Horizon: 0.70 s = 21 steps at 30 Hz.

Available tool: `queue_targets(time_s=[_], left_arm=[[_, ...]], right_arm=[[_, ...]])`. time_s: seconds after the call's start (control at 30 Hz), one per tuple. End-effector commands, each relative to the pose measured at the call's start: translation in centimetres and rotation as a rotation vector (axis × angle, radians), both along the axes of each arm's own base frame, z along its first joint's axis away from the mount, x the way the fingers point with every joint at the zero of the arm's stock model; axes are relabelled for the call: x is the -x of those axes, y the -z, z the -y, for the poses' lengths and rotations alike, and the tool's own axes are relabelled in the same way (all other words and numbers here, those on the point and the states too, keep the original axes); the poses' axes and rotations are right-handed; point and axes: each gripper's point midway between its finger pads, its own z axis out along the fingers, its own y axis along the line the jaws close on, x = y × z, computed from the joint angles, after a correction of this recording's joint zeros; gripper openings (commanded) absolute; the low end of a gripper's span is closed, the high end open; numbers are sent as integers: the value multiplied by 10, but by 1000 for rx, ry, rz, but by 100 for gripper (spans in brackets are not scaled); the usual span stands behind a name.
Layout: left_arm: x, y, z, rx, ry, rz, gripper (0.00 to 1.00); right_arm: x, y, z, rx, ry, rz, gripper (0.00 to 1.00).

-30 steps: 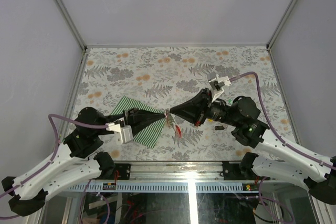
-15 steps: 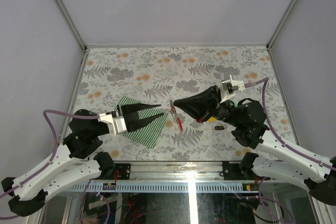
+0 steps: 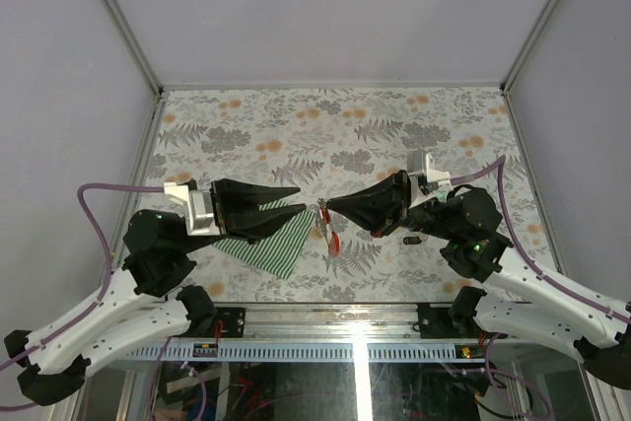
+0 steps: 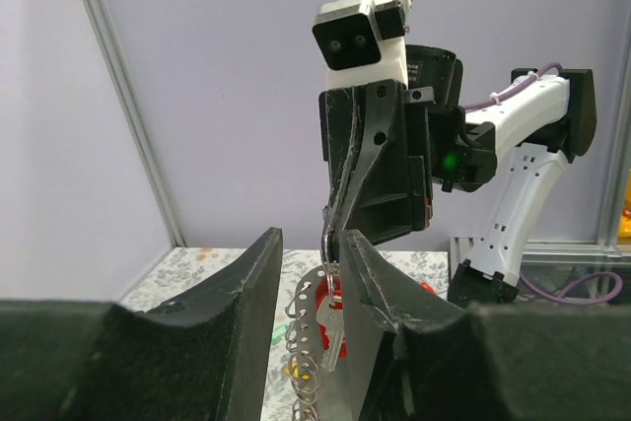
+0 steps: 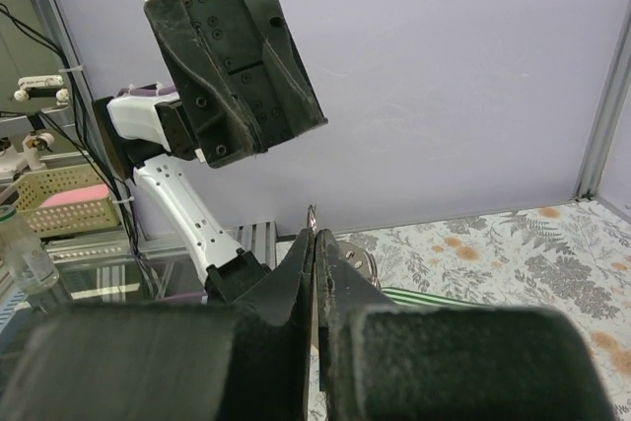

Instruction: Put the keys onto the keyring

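Note:
My right gripper (image 3: 327, 206) is shut on the keyring (image 3: 329, 235) and holds it above the table. In the left wrist view the thin ring (image 4: 329, 236) is pinched by the right fingertips. A silver key (image 4: 335, 330), a red tag (image 4: 321, 301) and a metal strip of small rings (image 4: 302, 357) hang from it. My left gripper (image 3: 298, 198) is open and empty, level with the ring and just left of it. In its own view the hanging bunch sits between its fingers (image 4: 308, 236). A small dark key (image 3: 412, 240) lies on the table by the right arm. In the right wrist view the ring's edge (image 5: 312, 214) pokes out of the shut gripper (image 5: 314, 236).
A green striped cloth (image 3: 268, 240) lies under the left gripper and also shows in the right wrist view (image 5: 419, 295). A small yellow piece (image 4: 292, 371) lies on the floral table (image 3: 296, 135) below the ring. Grey walls enclose three sides.
The left gripper let go of the ring, drew back left and opened, then rose and pointed at the ring again. The right gripper kept hold of the keyring.

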Motion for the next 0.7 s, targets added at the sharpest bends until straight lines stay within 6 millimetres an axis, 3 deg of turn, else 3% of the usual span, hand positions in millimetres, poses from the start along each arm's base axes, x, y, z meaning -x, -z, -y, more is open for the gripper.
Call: queue_targets(time_s=[0.0,0.67], left_arm=[[7,-11,0,75,58,-28,31],[2,10,20,22,109,-85,31]], right_arm=[[12,-46,16,-96,8,137,0],[15,-56,19,-120,9,164,0]])
